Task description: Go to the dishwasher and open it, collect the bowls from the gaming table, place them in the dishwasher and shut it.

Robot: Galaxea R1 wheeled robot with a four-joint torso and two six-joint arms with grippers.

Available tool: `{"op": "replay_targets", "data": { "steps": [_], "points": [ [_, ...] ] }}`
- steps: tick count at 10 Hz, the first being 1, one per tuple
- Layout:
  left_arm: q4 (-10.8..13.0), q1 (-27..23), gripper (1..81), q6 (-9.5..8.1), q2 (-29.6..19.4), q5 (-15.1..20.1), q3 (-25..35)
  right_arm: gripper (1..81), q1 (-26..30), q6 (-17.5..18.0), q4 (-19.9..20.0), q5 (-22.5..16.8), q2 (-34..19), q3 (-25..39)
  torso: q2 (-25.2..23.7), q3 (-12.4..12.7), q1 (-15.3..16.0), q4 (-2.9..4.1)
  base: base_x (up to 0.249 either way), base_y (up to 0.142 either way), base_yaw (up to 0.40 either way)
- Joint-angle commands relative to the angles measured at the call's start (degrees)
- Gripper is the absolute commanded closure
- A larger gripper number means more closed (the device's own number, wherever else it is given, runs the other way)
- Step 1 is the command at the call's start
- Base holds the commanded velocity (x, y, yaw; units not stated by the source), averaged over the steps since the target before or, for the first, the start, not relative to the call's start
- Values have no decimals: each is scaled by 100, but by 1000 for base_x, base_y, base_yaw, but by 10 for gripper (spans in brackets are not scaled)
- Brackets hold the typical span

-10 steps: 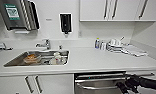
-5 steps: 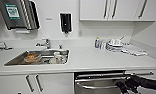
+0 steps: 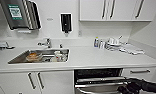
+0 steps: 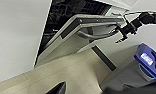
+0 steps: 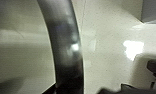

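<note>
The right arm's fingers (image 4: 126, 28) sit at the bar handle (image 4: 99, 35) of the dishwasher (image 3: 100, 82); whether they clamp it I cannot tell. The dishwasher door (image 4: 69, 43) tilts partly open, under the desk (image 3: 94, 58), right of the sink (image 3: 40, 56).

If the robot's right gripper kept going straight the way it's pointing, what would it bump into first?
Probably the dishwasher's bar handle. The right gripper reaches in at the end of that bar on the partly open dishwasher door, and the bar sits right in front of its wrist camera. How much gap remains is unclear.
</note>
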Motion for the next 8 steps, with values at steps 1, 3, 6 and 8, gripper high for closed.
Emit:
{"op": "replay_targets", "data": {
  "steps": [1,3,6,8],
  "points": [
    [-33,-461,10,10,-210,70,102,10,498,12,178,39,-368,254,0,0,0,0,-72,0,0],
    [-15,-461,10,10,-218,79,102,10,339,12,169,271,-386,131,-2,0,0,0,-72,0,0],
    [-24,-452,10,10,-166,79,84,10,137,-6,161,482,-386,87,-2,0,2,0,-69,0,0],
    [-15,-444,10,10,-149,79,84,10,32,-6,152,596,-351,61,-2,0,2,0,-68,0,0]
  ]
}}
